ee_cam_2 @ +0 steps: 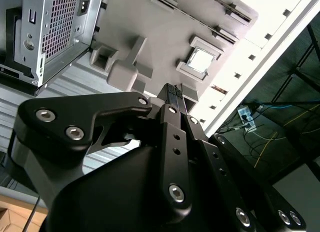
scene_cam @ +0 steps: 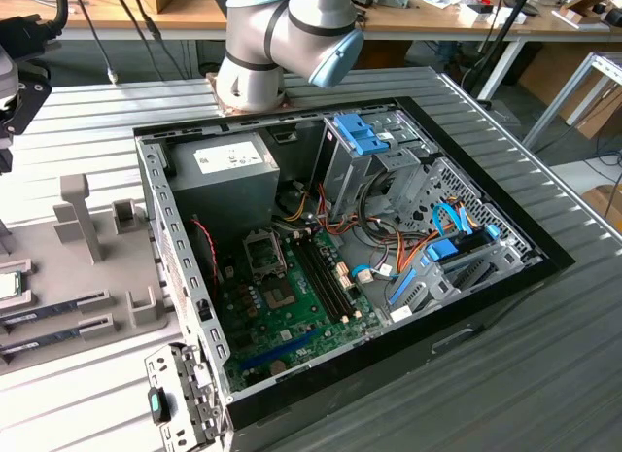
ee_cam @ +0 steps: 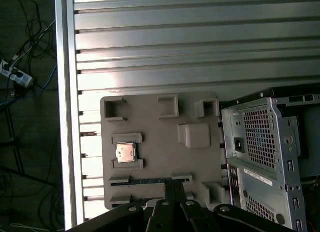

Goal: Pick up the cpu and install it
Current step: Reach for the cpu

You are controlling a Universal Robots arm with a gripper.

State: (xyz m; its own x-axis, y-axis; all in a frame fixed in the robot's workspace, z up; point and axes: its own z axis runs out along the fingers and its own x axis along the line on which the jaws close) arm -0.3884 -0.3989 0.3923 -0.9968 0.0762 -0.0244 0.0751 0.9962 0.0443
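Hovering over the grey tray [ee_cam: 160,117], the gripper [ee_cam: 175,184] has its two black fingers [ee_cam_2: 170,95] pressed together with nothing between them; it is clenched and empty. In both wrist views the fingertips point down at the tray and touch nothing.

The cpu [ee_cam: 125,152] lies flat in a square recess of the tray, silvery top up, framed by low raised lips. It sits on the side of the tray away from the case [ee_cam: 260,137] and apart from the gripper. In the second wrist view the cpu [ee_cam_2: 201,60] shows beyond the gripper [ee_cam_2: 176,94], with the tray [ee_cam_2: 150,22] spreading between it and the perforated wall of the case [ee_cam_2: 55,27].

In the exterior view the tray [scene_cam: 58,267] lies at the exterior view's left of the open case [scene_cam: 160,209], just beside it, and the cpu [scene_cam: 7,286] is cut by the picture's edge. Long thin memory sticks [scene_cam: 49,311] rest in slots on the near part of the tray; one of them [ee_cam: 145,181] lies close under the fingertips in the first wrist view.

Inside the case, the green board [scene_cam: 292,306] covers part of the floor, and the socket [scene_cam: 264,250] is a dark square frame near its far end, just in front of the power supply [scene_cam: 228,175]. The cpu is not yet on the board.

The arm's base [scene_cam: 253,73] stands at the far side of the case, on the ribbed metal table [scene_cam: 544,355] that carries everything.
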